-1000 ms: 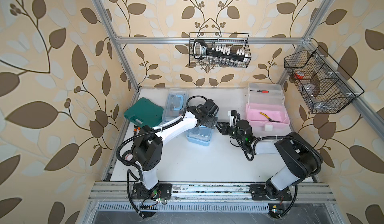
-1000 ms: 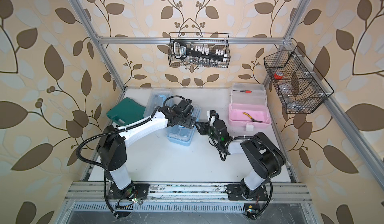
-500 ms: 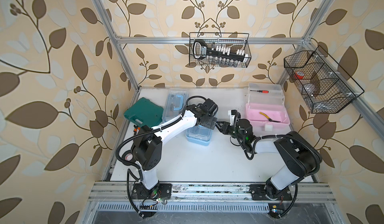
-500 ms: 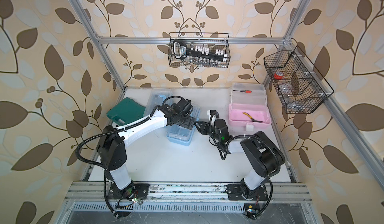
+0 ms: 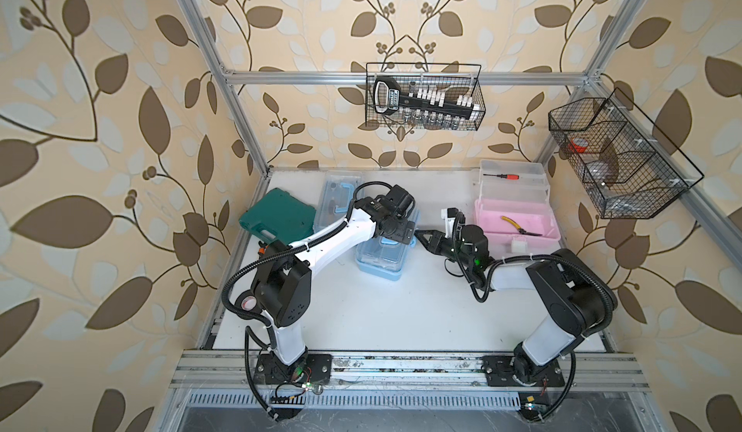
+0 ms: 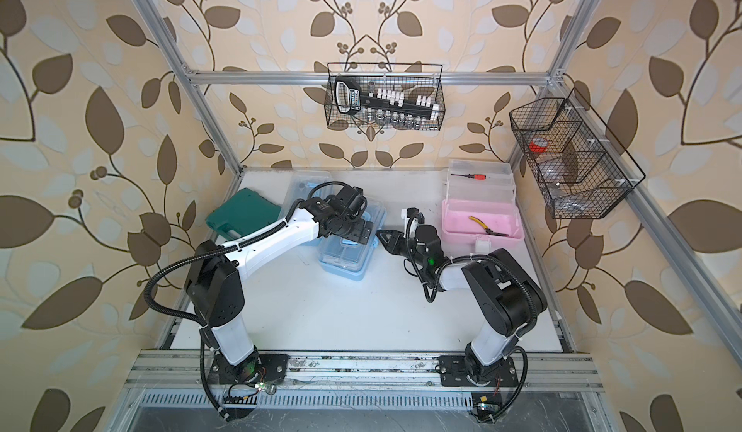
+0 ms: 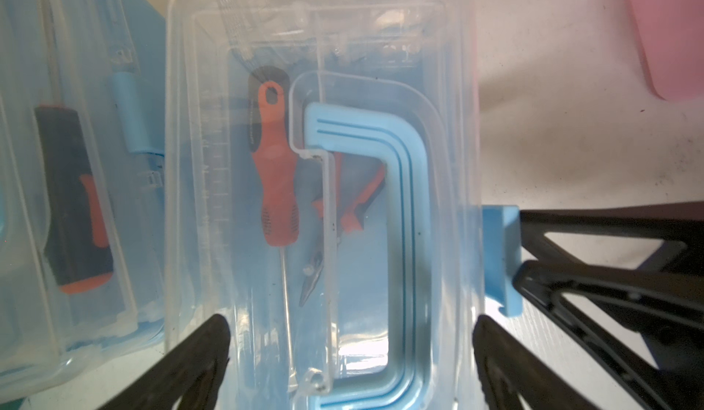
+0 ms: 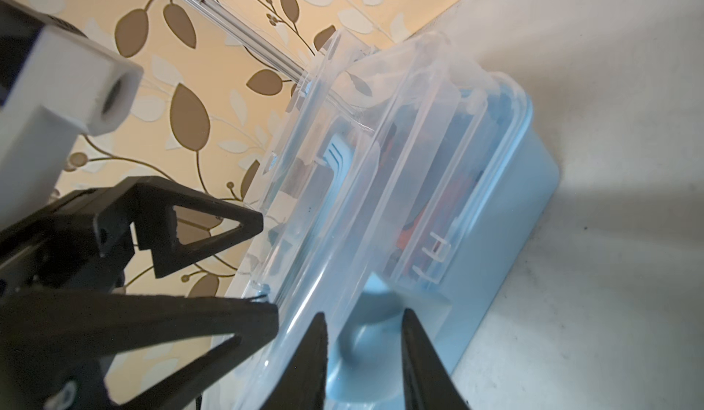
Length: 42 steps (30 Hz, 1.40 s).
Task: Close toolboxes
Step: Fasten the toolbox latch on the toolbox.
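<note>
A light blue toolbox [image 5: 379, 255] [image 6: 345, 257] stands mid-table, its clear lid [image 7: 320, 183] down over an orange screwdriver. My left gripper [image 7: 348, 347] [image 5: 395, 235] hovers open just over that lid, fingertips wide at its two long edges. My right gripper [image 8: 365, 351] [image 5: 421, 236] is at the box's side, jaws a narrow way apart, tips against the blue latch [image 7: 499, 259] [image 8: 365, 335]. A second blue toolbox [image 5: 339, 199] [image 7: 76, 198] lies behind, lid down. The pink toolbox [image 5: 516, 227] at the right is open, its clear lid [image 5: 514, 181] folded back.
A dark green case [image 5: 277, 215] lies at the left rear. Black wire baskets hang on the back wall [image 5: 425, 96] and the right wall [image 5: 618, 157]. Yellow pliers [image 5: 518, 227] lie in the pink box. A red screwdriver [image 5: 506, 176] rests on its lid.
My right gripper has stayed at the blue toolbox's latch. The left arm has stayed over the lid.
</note>
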Each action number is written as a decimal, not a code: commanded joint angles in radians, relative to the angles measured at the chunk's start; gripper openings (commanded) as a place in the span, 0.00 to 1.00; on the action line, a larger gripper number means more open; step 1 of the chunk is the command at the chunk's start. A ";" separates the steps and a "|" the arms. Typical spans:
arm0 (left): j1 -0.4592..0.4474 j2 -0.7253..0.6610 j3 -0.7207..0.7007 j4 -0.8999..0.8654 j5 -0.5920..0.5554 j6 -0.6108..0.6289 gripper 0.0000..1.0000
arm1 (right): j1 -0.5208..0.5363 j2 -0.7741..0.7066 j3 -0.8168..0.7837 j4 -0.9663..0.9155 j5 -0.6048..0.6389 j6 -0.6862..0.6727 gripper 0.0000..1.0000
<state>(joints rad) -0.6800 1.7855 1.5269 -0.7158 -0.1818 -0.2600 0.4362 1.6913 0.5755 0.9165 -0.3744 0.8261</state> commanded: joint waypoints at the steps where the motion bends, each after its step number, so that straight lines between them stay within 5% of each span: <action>1: 0.011 -0.035 0.039 -0.051 -0.035 0.025 0.99 | 0.001 0.028 0.025 0.030 -0.038 0.008 0.26; 14: 0.031 -0.034 0.018 -0.063 -0.160 0.025 0.99 | 0.001 0.064 0.041 0.009 -0.064 0.001 0.24; 42: 0.037 0.002 -0.121 -0.005 -0.048 -0.030 0.99 | 0.073 0.058 0.170 -0.333 0.009 -0.087 0.32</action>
<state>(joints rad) -0.6266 1.7687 1.4464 -0.6655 -0.2970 -0.2905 0.4667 1.7348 0.7280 0.6895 -0.3523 0.7647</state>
